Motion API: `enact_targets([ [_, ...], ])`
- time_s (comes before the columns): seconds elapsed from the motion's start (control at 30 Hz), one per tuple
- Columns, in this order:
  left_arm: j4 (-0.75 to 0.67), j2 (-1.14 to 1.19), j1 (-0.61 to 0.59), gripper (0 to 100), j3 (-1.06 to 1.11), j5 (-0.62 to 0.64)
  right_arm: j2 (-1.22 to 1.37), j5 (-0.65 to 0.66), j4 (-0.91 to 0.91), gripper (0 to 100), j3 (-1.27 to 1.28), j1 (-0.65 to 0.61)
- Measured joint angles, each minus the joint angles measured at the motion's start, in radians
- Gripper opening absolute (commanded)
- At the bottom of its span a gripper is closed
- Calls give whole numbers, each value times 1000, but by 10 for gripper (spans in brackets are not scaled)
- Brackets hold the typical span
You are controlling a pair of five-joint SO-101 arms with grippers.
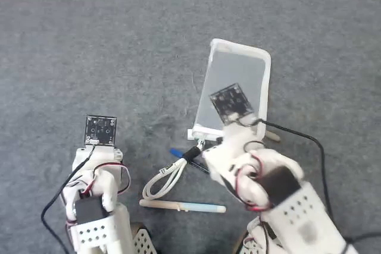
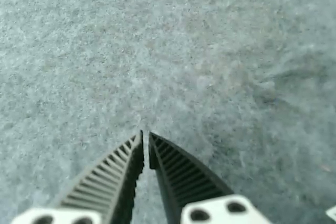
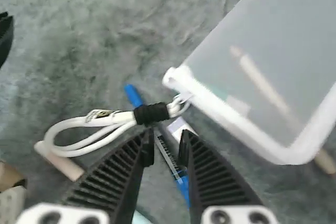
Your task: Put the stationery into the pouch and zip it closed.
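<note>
Two arms stood over a grey carpet (image 1: pixel 89 46). In the high view the left arm (image 1: pixel 95 206) occupied the lower left of the frame and the right arm (image 1: pixel 268 182) the lower right.

The left gripper (image 2: pixel 145 140) hung above bare carpet. Its jaws were drawn together to a hairline gap and held nothing.

The right gripper (image 3: pixel 165 140) had its jaws set narrowly apart. Its fingertips (image 3: pixel 147 142) hung just beside the black binding of a white cord (image 3: pixel 89 129). A blue pen (image 3: pixel 134 97) with a white label showed through the gap. Whether the fingers touched the pen could not be told.

The pouch (image 1: pixel 235 75), translucent with a white rim, lay on the carpet right of centre in the high view. Its long axis was tilted, and its near end lay just above the right arm's wrist. In the right wrist view the pouch (image 3: pixel 273 77) took the upper right of the frame. A wooden stick (image 3: pixel 262 90) showed through its wall, and whether it lay inside or beneath could not be told.

The cord (image 1: pixel 164 182) ran from the pouch's near corner toward the lower left as a loop. The pen (image 1: pixel 178 153) lay just above that loop, outside the pouch. A pale pencil (image 1: pixel 181 206), cream at one end and light blue at the other, lay nearly level below the loop, between the two arms.
</note>
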Motion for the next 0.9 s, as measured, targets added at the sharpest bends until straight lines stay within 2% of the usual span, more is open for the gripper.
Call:
enact_targets([
  [0.23,0,0,0,13,0,0,232,-218,-173,99,-5,-51],
  [0.33,0,0,0,13,0,0,318,-261,-192,137,-28,-64],
  [0.5,0,0,0,13,0,0,462,-361,-160,193,-133,-77],
  [0.9,0,0,0,13,0,0,841,-460,-52,198,-371,-94],
])
